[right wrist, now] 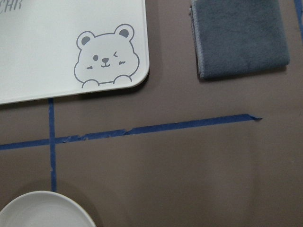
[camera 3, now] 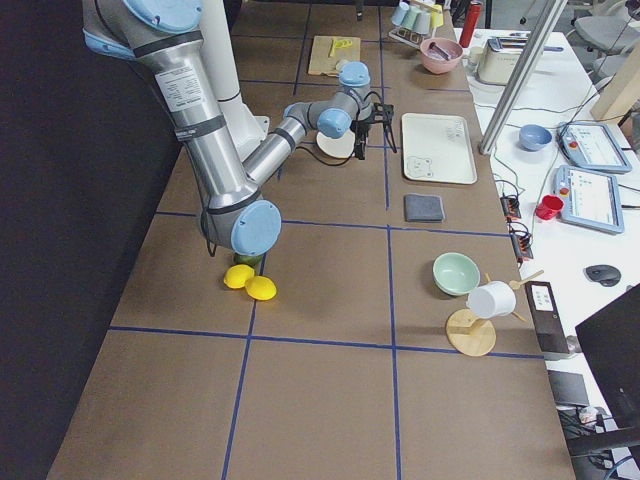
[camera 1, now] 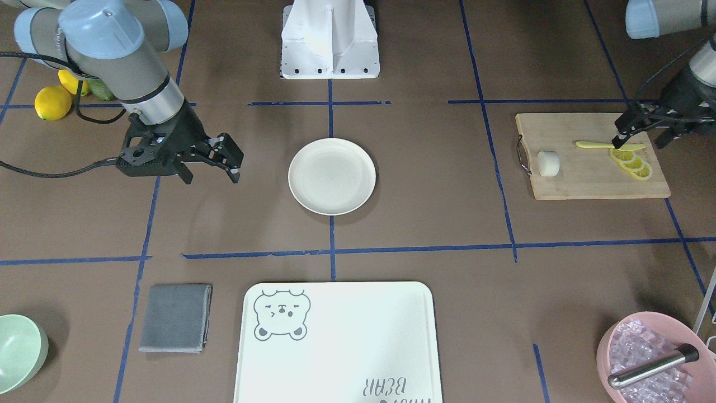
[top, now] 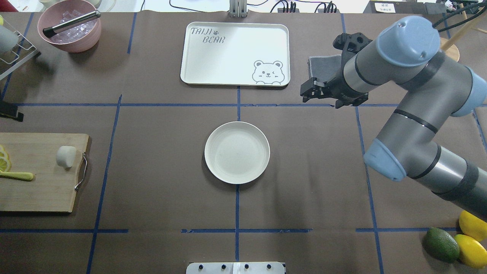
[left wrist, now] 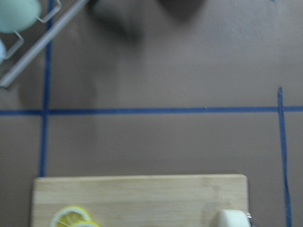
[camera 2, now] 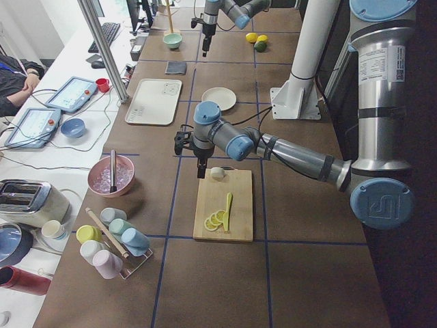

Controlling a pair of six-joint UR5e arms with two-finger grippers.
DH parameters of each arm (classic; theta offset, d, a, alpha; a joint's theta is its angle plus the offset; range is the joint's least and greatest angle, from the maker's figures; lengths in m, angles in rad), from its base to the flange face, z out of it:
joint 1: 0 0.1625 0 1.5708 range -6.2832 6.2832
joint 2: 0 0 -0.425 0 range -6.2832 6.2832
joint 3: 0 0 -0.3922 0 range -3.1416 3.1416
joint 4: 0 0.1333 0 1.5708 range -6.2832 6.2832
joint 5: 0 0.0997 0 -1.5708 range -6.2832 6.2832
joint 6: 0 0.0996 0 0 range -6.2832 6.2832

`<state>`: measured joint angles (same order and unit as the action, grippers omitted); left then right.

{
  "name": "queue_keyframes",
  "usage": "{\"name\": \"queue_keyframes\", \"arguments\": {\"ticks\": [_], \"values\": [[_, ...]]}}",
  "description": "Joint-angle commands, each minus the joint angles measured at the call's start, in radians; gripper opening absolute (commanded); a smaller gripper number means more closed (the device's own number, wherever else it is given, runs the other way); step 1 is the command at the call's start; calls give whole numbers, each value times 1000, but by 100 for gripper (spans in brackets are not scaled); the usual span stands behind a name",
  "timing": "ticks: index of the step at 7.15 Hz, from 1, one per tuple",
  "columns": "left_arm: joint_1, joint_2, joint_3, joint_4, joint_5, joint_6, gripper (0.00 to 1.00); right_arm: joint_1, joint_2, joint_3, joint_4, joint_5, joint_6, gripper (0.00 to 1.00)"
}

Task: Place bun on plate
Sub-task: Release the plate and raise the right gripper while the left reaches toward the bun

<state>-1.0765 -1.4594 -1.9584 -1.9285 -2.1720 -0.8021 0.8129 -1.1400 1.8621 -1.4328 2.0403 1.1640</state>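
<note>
Centrally, plate (camera 1: 331, 176) on tape-gridded table (camera 1: 436, 184)

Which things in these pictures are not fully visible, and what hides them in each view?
Bun: left wrist view, cut by the bottom edge.
Avocado: front-facing view, mostly behind the right arm.
Grey cloth: overhead view, partly under the right arm.
Left hand: overhead view, cut by its left edge.
</note>
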Motion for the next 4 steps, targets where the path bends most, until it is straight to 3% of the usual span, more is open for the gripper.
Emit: {"name": "queue_keyframes", "arguments": {"ticks": [1,3,4], "values": [[230,25,0,-144,174,-262,100,89,-44,-1,-21,38,-151,100],[303,21,38,-199,239,-296,99,196,-87,3,-85,139,-326,100],[309,10,77,-239,239,-295,99,227,-96,3,-133,143,-411,100]]}}
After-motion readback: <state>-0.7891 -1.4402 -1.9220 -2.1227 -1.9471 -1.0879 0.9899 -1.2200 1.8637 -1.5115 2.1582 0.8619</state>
